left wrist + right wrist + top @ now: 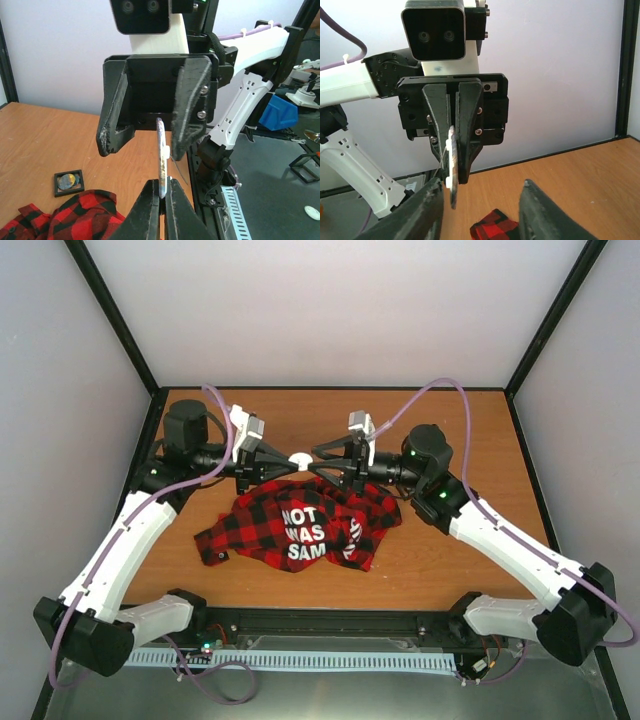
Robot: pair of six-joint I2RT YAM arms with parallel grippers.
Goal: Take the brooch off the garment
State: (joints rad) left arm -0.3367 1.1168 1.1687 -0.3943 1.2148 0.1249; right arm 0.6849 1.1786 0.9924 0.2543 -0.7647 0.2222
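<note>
The brooch [300, 459] is a thin white-backed disc held on edge in the air above the far edge of the garment [300, 525], the red-and-black checked shirt lying crumpled on the table. My left gripper [161, 182] is shut on the brooch [162, 160], whose thin pin sticks out behind it. My right gripper [481, 185] faces it, open, with its fingers either side of the brooch [452, 172], which is close to one finger. The brooch hangs apart from the garment [75, 215], which also shows in the right wrist view [495, 227].
A small black square frame with a round disc in it [68, 182] lies on the wooden table [450, 430] beside the shirt. White walls with black corner posts enclose the table. A black rail [330, 623] runs along the near edge between the arm bases.
</note>
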